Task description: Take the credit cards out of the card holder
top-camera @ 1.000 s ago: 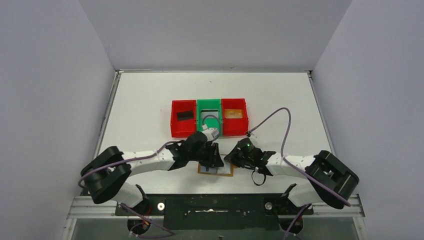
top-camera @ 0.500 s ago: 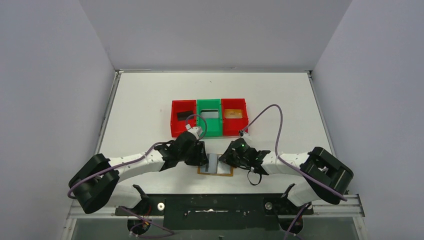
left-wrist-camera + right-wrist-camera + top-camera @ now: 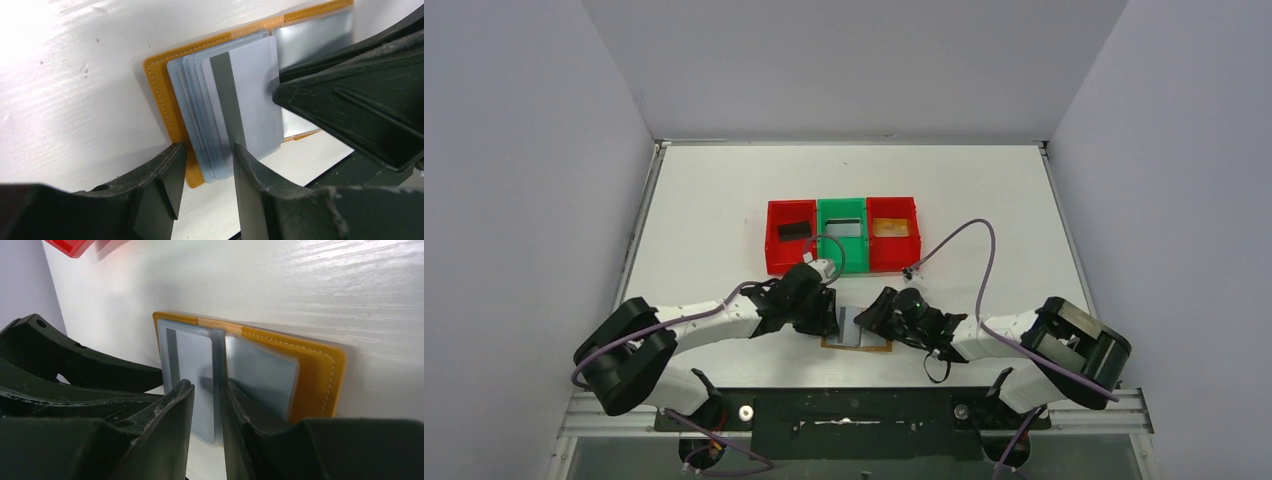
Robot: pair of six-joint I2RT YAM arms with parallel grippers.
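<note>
The card holder [image 3: 869, 344], an orange-tan wallet, lies open near the table's front edge. Its pale sleeves fan out in the left wrist view, topped by a grey-white credit card [image 3: 250, 105] with a dark stripe. My left gripper [image 3: 824, 312] is at the holder's left side, open; its fingertips [image 3: 176, 152] straddle the near corner of the sleeve stack. My right gripper [image 3: 876, 314] reaches in from the right, open by a narrow gap [image 3: 207, 386], with the striped card's [image 3: 192, 365] edge standing between its fingers. The orange cover [image 3: 320, 375] lies flat on the right.
Three small bins stand in a row behind the holder: a red one [image 3: 776, 250] with a dark card inside, a green one [image 3: 841, 255], and a red one [image 3: 892, 253] holding something orange. The two grippers sit almost tip to tip over the holder.
My right gripper has opened and slid left over the holder. The left gripper backed off to the left, uncovering the striped card and sleeves.
</note>
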